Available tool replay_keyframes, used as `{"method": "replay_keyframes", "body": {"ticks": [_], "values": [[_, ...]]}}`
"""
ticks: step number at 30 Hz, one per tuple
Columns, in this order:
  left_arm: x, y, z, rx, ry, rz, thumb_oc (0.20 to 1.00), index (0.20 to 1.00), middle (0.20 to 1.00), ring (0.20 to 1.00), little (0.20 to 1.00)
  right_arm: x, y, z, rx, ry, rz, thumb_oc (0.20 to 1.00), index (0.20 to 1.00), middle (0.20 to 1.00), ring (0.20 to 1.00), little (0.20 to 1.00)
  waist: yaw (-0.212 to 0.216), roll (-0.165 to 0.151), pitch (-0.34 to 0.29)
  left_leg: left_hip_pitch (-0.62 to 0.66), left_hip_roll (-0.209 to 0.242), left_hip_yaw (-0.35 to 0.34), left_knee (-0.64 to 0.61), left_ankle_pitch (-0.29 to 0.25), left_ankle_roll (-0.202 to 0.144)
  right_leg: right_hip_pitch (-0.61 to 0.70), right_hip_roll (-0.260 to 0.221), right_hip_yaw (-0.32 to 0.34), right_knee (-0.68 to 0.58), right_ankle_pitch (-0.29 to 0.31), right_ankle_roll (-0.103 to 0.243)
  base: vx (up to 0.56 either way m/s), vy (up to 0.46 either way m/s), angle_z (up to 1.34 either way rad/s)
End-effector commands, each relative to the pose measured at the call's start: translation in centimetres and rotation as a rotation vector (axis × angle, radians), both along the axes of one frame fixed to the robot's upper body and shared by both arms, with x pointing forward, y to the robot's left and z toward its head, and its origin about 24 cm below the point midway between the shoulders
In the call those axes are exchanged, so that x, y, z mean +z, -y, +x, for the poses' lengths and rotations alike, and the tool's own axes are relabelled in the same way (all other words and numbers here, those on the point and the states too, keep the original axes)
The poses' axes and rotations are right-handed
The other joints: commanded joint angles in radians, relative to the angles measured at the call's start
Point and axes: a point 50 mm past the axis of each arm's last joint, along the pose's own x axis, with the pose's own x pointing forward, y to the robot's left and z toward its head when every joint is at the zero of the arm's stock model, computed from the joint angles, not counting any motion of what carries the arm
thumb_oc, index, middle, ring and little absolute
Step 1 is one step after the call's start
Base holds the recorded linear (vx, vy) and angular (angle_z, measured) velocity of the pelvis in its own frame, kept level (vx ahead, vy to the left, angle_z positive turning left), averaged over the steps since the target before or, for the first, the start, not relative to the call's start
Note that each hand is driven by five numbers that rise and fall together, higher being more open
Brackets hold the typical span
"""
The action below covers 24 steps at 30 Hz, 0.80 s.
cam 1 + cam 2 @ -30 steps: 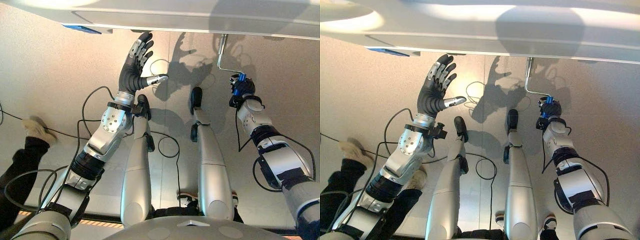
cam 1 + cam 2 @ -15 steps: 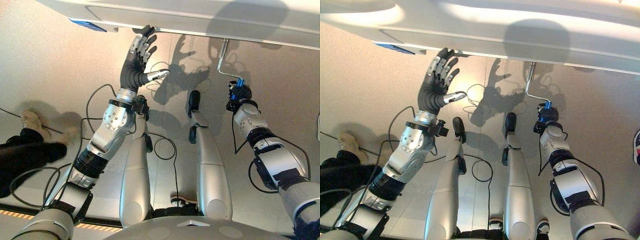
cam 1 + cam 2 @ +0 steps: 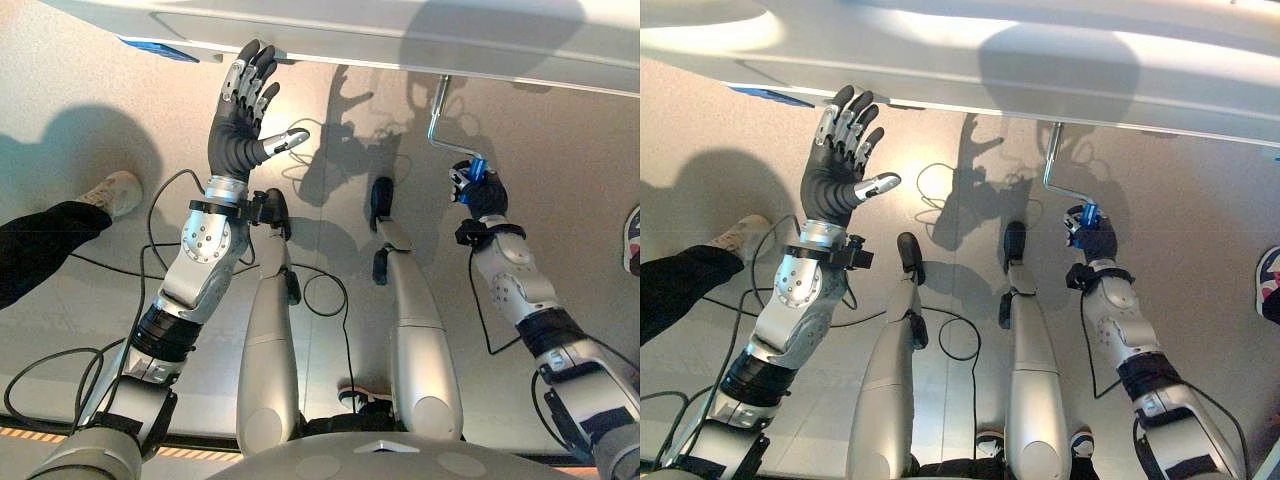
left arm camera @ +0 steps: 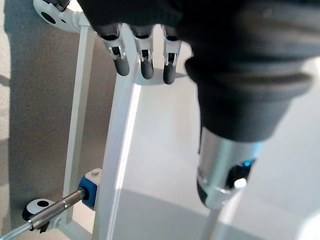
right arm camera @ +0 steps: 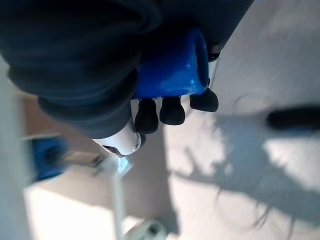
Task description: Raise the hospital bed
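Left eye view: white bed (image 3: pixel 420 40) ran across the top, its underside edge lit. A bent metal crank (image 3: pixel 437 115) hung down from the bed edge on the right, ending in a blue handle (image 3: pixel 476 171). Right hand (image 3: pixel 480 190) was wrapped round that blue handle, fingers curled on it. Left hand (image 3: pixel 243 105) was raised well apart from the crank, fingers straight and spread, thumb out to the side, fingertips (image 3: pixel 258 55) up at the bed's lower edge. A person's dark sleeve or trouser leg (image 3: pixel 40 250) and a pale shoe (image 3: pixel 112 190) lay on the floor (image 3: pixel 80 110) at left.

Right eye view: same layout. Crank (image 3: pixel 1049 165) dropped from the bed (image 3: pixel 1040 60); right hand (image 3: pixel 1092 238) gripped the blue handle (image 3: pixel 1087 213) at its lower end. Left hand (image 3: pixel 840 160) splayed just below the bed edge.

Left wrist view: left hand's fingers (image 4: pixel 143 60) were straight, dark tips against a white frame rail (image 4: pixel 117 150) of the bed. A metal rod with a blue fitting (image 4: pixel 87 190) showed further along the frame.

Right wrist view: fingers (image 5: pixel 172 110) were curled tight over the blue handle (image 5: pixel 172 67), dark tips overlapping its edge.
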Motion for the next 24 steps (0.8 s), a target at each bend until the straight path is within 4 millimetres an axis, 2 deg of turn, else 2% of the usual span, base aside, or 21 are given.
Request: {"method": "replay_keyframes", "body": {"ticks": [1, 3, 7, 9, 13, 14, 15, 16, 17, 20, 24], "values": [[2.5, -0.2, -2.6, -0.043, 0.186, 0.051, 1.000, 1.000, 1.000, 1.000, 1.000, 5.1, -4.8, -0.3, 0.272, 0.269, 0.087, 0.200, 0.200, 0.200, 0.200, 0.200, 0.037, -0.083, -0.014, -0.001, -0.053, -0.012, 0.108, -0.115, 0.024, 0.084, -0.016, -0.012, -0.176, 0.079, 0.099, -0.01, 0.013, 0.03], [2.6, -0.1, -2.7, -0.047, 0.190, 0.050, 1.000, 1.000, 1.000, 1.000, 1.000, 5.6, -5.3, -0.5, 0.301, 0.286, 0.094, 0.200, 0.200, 0.200, 0.200, 0.200, 0.038, -0.082, -0.014, 0.000, -0.054, -0.013, 0.108, -0.114, 0.023, 0.086, -0.016, -0.013, -0.177, 0.080, 0.100, -0.01, 0.014, 0.04], [2.8, 0.4, -3.1, -0.094, 0.194, 0.022, 1.000, 1.000, 1.000, 1.000, 1.000, 7.7, -7.9, -1.1, 0.460, 0.353, 0.111, 0.200, 0.200, 0.200, 0.200, 0.200, 0.049, -0.083, -0.014, -0.001, -0.057, -0.020, 0.108, -0.109, 0.020, 0.096, -0.019, -0.019, -0.183, 0.085, 0.101, 0.00, 0.008, 0.02], [2.5, 0.9, -3.1, -0.122, 0.181, 0.010, 1.000, 1.000, 1.000, 1.000, 1.000, 8.1, -8.9, -0.9, 0.496, 0.356, 0.118, 0.200, 0.200, 0.200, 0.200, 0.200, 0.057, -0.082, -0.014, -0.002, -0.057, -0.023, 0.108, -0.108, 0.020, 0.099, -0.021, -0.024, -0.185, 0.085, 0.102, 0.00, -0.009, 0.07], [2.9, 0.9, -2.9, -0.169, 0.170, -0.042, 1.000, 1.000, 1.000, 1.000, 1.000, 9.5, -12.5, -0.3, 0.582, 0.381, 0.130, 0.200, 0.200, 0.200, 0.200, 0.200, 0.073, -0.093, -0.014, 0.011, -0.058, -0.027, 0.103, -0.106, 0.017, 0.112, -0.021, -0.027, -0.189, 0.085, 0.101, 0.01, -0.063, 0.07], [2.9, 0.9, -2.9, -0.169, 0.170, -0.042, 1.000, 1.000, 1.000, 1.000, 1.000, 9.5, -12.5, -0.3, 0.582, 0.381, 0.130, 0.200, 0.200, 0.200, 0.200, 0.200, 0.073, -0.093, -0.014, 0.011, -0.058, -0.027, 0.103, -0.106, 0.017, 0.112, -0.021, -0.027, -0.189, 0.085, 0.101, 0.01, -0.064, 0.05], [3.4, 0.8, -3.0, -0.182, 0.184, -0.066, 1.000, 1.000, 1.000, 1.000, 1.000, 10.2, -14.2, -0.3, 0.634, 0.397, 0.133, 0.200, 0.200, 0.200, 0.200, 0.200, 0.083, -0.099, -0.014, 0.013, -0.061, -0.028, 0.099, -0.105, 0.016, 0.114, -0.022, -0.027, -0.192, 0.087, 0.102, 0.01, -0.037, 0.05], [3.4, 0.8, -3.0, -0.182, 0.184, -0.066, 1.000, 1.000, 1.000, 1.000, 1.000, 10.2, -14.2, -0.3, 0.634, 0.397, 0.133, 0.200, 0.200, 0.200, 0.200, 0.200, 0.083, -0.099, -0.014, 0.013, -0.061, -0.028, 0.099, -0.105, 0.016, 0.114, -0.022, -0.027, -0.192, 0.087, 0.102, 0.01, -0.033, 0.06], [3.6, 0.9, -3.1, -0.203, 0.190, -0.095, 1.000, 1.000, 1.000, 1.000, 1.000, 10.7, -15.5, -0.5, 0.690, 0.408, 0.124, 0.200, 0.200, 0.200, 0.200, 0.200, 0.096, -0.099, -0.014, 0.010, -0.063, -0.032, 0.096, -0.102, 0.015, 0.113, -0.024, -0.030, -0.191, 0.087, 0.103, 0.01, 0.019, 0.04], [3.2, 1.4, -3.1, -0.230, 0.168, -0.127, 1.000, 1.000, 1.000, 1.000, 1.000, 11.0, -16.3, -0.8, 0.733, 0.417, 0.107, 0.200, 0.200, 0.200, 0.200, 0.200, 0.108, -0.095, -0.014, 0.008, -0.065, -0.035, 0.097, -0.102, 0.018, 0.116, -0.027, -0.037, -0.191, 0.087, 0.102, 0.01, 0.018, 0.02], [2.7, 2.5, -3.2, -0.284, 0.126, -0.181, 1.000, 1.000, 1.000, 1.000, 1.000, 12.4, -17.6, -1.6, 0.803, 0.471, 0.106, 0.200, 0.200, 0.200, 0.200, 0.200, 0.128, -0.074, -0.014, 0.001, -0.072, -0.049, 0.091, -0.099, 0.021, 0.119, -0.036, -0.058, -0.194, 0.085, 0.106, 0.01, 0.017, 0.01]]}}
